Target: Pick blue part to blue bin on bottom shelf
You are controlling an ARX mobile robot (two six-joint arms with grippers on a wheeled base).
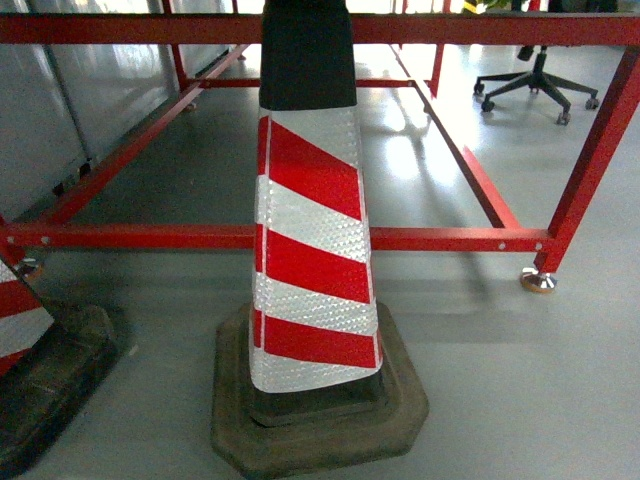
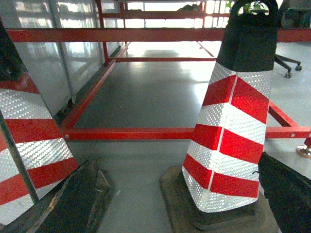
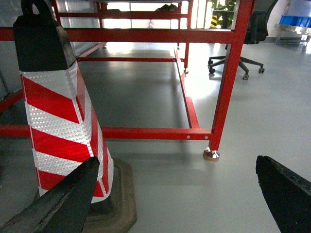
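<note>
2 dark fingers [image 3: 63, 204] of the right gripper [image 3: 175, 194] stand wide apart, holding nothing; the left gripper is wide open and empty too. Beyond them stand 2 red-and-white striped traffic cones [image 1: 312, 240] on black rubber bases, then 1 red steel frame [image 1: 440, 240]. Blue bins show far off, but no blue part, so heft and grip point cannot be judged.

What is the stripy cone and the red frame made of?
The red-and-white striped traffic cone looks like plastic wrapped in glittery reflective bands, on a dull black rubbery base. The red frame looks like painted metal, with bolts and a shiny foot.
</note>
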